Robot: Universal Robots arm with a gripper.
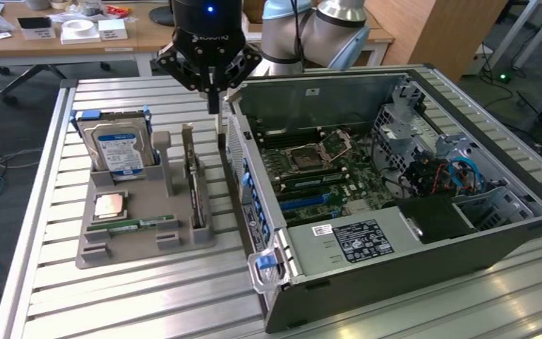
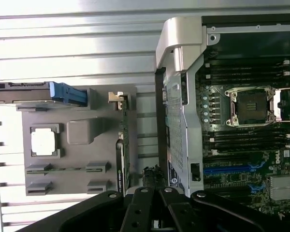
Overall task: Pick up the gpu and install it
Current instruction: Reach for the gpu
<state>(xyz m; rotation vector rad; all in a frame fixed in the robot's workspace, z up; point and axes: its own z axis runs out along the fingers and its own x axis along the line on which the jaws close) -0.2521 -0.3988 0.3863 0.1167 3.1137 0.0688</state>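
Note:
The gpu (image 1: 194, 185) is a thin green card standing on edge in a slot of the grey holder (image 1: 139, 244), its metal bracket end toward the far side. In the wrist view the gpu (image 2: 122, 150) runs along the holder's edge nearest the case. My gripper (image 1: 214, 106) hangs above the table, over the gap between the holder and the open computer case (image 1: 375, 247). It is a little beyond and above the gpu's bracket end and apart from it. Its fingers are shut together with nothing between them. The gripper (image 2: 154, 208) linkages show dark in the wrist view.
In the same holder a hard drive (image 1: 116, 145) with a blue-white label stands upright, a CPU (image 1: 111, 205) lies flat and a RAM stick (image 1: 144, 224) lies near the front. The case's motherboard (image 1: 323, 166) is exposed, with blue slots (image 1: 304, 201). Desks stand behind.

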